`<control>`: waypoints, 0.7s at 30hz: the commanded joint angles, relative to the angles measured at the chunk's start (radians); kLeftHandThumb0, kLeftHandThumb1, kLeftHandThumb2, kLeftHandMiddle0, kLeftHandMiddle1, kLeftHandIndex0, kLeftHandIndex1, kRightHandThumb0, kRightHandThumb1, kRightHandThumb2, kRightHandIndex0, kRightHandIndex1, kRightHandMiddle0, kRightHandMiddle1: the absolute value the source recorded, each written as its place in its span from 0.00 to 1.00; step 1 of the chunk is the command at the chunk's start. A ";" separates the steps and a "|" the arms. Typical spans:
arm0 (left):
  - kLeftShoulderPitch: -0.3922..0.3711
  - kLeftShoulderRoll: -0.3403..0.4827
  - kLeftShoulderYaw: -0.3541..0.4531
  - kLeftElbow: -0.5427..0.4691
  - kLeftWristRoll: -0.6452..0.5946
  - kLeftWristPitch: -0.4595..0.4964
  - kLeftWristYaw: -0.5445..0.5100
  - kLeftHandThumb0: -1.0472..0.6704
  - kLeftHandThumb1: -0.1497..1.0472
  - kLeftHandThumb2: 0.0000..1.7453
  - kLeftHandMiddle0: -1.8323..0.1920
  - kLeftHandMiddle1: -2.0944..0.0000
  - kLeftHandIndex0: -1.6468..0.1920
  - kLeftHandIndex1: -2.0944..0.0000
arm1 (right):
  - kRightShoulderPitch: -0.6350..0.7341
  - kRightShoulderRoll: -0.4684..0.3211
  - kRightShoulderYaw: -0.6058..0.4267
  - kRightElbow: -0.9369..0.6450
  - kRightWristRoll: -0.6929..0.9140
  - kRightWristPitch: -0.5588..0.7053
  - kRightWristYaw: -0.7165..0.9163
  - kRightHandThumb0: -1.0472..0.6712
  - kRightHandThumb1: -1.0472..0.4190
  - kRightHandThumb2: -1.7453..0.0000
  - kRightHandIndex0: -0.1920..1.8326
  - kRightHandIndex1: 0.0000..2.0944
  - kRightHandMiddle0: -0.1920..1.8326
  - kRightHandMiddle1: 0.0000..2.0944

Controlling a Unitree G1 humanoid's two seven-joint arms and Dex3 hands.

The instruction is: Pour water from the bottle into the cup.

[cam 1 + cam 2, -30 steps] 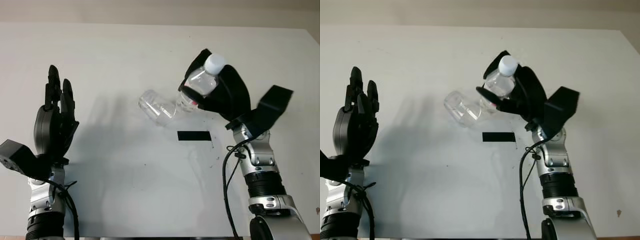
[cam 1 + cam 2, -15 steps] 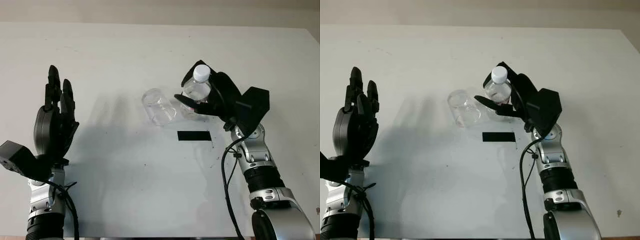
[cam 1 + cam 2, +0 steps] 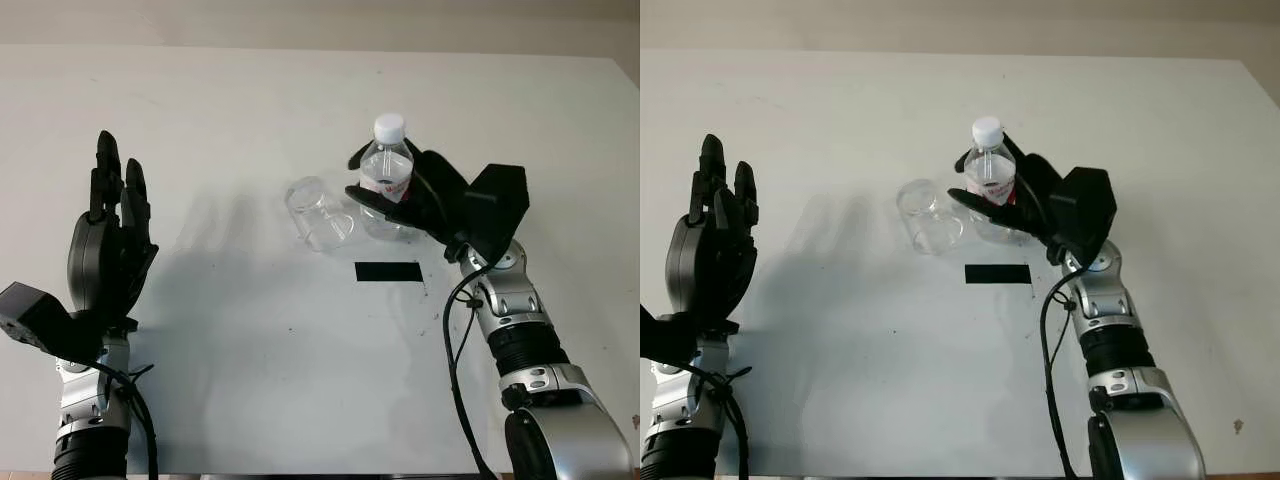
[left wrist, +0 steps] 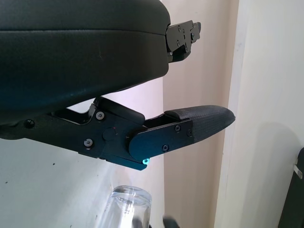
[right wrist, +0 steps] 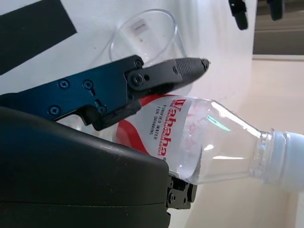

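A clear water bottle with a white cap and a red label stands upright just right of the clear plastic cup, a small gap between them. My right hand is opening around the bottle's body, its fingers wrapped over the label. The right wrist view shows the bottle held in the palm with the cup beyond the fingers. Whether the bottle's base touches the table is hidden by the hand. At the left of the table my left hand is raised, open and holding nothing.
A strip of black tape lies on the white table just in front of the bottle. The table's far edge meets a beige wall.
The bottle has swung from tilted, neck away from the cup, back to upright and come down beside the cup, with my right hand still around it. The left hand has not moved.
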 commanded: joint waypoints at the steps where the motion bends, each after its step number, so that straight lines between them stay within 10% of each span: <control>1: 0.024 -0.012 0.000 0.008 -0.007 -0.008 -0.007 0.21 1.00 0.37 1.00 1.00 1.00 1.00 | 0.028 -0.013 0.006 -0.018 -0.006 -0.009 0.002 0.24 0.00 0.91 0.01 0.19 0.02 0.24; 11: 0.033 -0.013 0.002 0.004 -0.008 -0.006 -0.003 0.21 1.00 0.36 1.00 1.00 1.00 1.00 | 0.079 -0.016 -0.013 -0.042 0.019 -0.025 0.006 0.16 0.02 0.97 0.00 0.00 0.00 0.01; 21: 0.038 -0.009 0.004 0.005 0.001 -0.011 0.002 0.21 1.00 0.36 1.00 1.00 1.00 1.00 | 0.124 -0.054 -0.041 -0.012 0.021 -0.127 -0.014 0.06 0.06 0.97 0.00 0.00 0.00 0.00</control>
